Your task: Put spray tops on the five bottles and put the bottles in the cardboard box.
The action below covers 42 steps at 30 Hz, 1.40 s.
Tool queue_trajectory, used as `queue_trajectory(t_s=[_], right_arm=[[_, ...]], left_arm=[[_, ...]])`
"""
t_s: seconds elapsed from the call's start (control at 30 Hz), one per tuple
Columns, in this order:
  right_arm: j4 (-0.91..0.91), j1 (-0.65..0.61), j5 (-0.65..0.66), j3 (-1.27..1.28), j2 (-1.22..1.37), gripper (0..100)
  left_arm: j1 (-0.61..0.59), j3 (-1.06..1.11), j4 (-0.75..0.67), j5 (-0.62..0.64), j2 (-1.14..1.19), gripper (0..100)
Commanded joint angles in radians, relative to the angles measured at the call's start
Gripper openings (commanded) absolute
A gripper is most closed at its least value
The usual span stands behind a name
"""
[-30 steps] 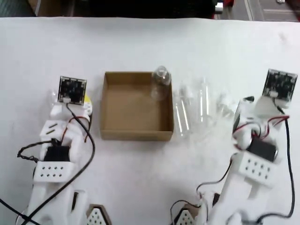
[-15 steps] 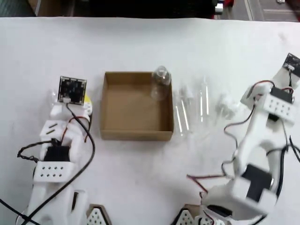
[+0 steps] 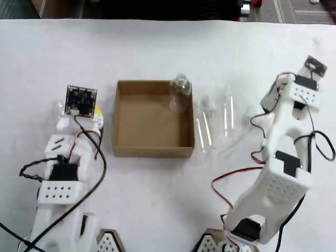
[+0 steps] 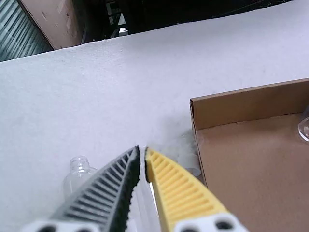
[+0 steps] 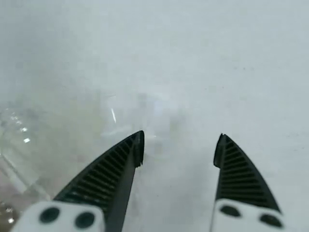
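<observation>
With the right gripper (image 5: 178,145) jaws open, centre them over the spray top (image 3: 252,113) (three o'clock of the cardboard box (image 3: 152,151)); left gripper (image 4: 142,153) jaws are closed.

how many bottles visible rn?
4: upright bottle at the cardboard box's far right corner; two lying bottles right of it; one bottle by the left claw. Another may be hidden.

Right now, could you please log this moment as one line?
left end effector shut beside cardboard box | right end effector open above table | bottle upright at box corner
</observation>
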Motion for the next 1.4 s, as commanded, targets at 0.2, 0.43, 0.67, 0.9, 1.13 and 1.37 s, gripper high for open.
queue_trajectory(t_s=[0.2,0.43,0.67,0.9,1.13,1.37], right_arm=[[0.160,-0.205,0.031,-0.236,-0.068,21.2],[0.101,-0.366,0.249,-0.525,0.048,21.1],[0.117,-0.332,0.255,-0.760,0.318,21.1],[0.143,-0.323,0.256,-0.942,0.524,21.1],[0.145,-0.288,0.256,-0.979,0.625,21.1],[0.147,-0.259,0.256,-0.982,0.661,21.1]], left_arm=[[0.005,-0.011,-0.026,0.002,-0.028,3],[0.005,-0.011,-0.026,0.000,-0.028,3],[0.005,-0.011,-0.026,-0.003,-0.028,3],[0.005,-0.012,-0.026,-0.002,-0.028,3],[0.005,-0.012,-0.028,-0.003,-0.028,3],[0.005,-0.014,-0.028,-0.002,-0.028,3]])
